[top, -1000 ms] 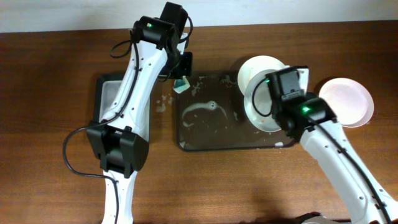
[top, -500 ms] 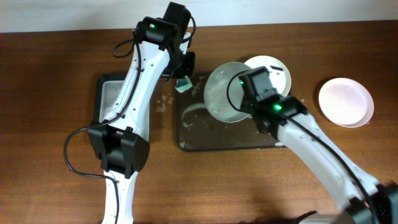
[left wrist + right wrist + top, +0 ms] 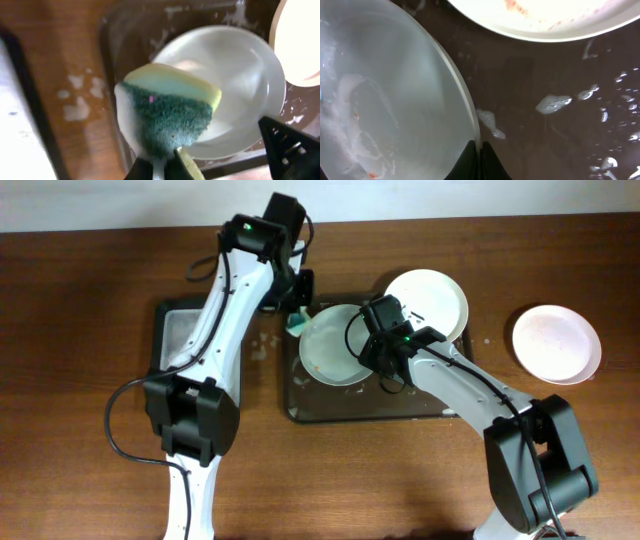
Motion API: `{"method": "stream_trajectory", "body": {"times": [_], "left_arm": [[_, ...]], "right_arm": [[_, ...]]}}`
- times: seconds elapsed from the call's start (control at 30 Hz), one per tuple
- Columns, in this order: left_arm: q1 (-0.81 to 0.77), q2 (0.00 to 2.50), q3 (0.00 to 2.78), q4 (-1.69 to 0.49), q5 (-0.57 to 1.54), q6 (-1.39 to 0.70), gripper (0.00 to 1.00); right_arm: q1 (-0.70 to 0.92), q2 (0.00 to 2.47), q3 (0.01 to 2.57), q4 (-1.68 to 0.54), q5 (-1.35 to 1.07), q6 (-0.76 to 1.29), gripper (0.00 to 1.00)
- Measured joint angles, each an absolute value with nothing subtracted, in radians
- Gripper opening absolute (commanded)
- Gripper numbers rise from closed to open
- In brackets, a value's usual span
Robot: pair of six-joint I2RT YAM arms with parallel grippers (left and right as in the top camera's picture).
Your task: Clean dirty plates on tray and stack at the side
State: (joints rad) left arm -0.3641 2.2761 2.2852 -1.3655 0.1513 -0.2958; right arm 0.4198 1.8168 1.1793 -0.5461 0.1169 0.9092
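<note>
1. You see the tray (image 3: 335, 402) as dark brown-black, flecked with white foam.
2. The soapy plate (image 3: 328, 358) reads white under a greyish film, with tiny orange specks.
3. The rear plate (image 3: 440, 290) is cream-white with an orange-red smear.
4. The side plate (image 3: 557, 344) looks pinkish white.
5. Your sponge (image 3: 167, 110) shows a dark green scouring face over pale yellow foam.
6. The table (image 3: 80, 330) is reddish-brown wood grain.

Left gripper (image 3: 164, 162) and right gripper (image 3: 479, 156) are both clamped tight
</note>
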Motion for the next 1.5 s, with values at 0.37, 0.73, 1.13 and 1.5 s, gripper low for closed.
{"method": "stream_trajectory", "body": {"times": [0.37,0.73,1.13,1.5], "left_arm": [[-0.386,2.276,1.888,-1.047,0.213,-0.505,0.01],[-0.448,2.233,1.722,-0.888,0.126,-0.614,0.01],[-0.461,2.229,1.705,-0.927,0.361,-0.431,0.01],[-0.479,2.228,1.700,-0.785,0.033,-0.533,0.01]], "right_arm": [[0.420,1.819,1.179,-0.533,0.088,0.916,0.04],[0.419,1.821,1.178,-0.531,0.093,0.908,0.04],[0.419,1.833,1.176,-0.534,0.102,0.880,0.04],[0.419,1.834,1.175,-0.525,0.072,0.878,0.04]]}}
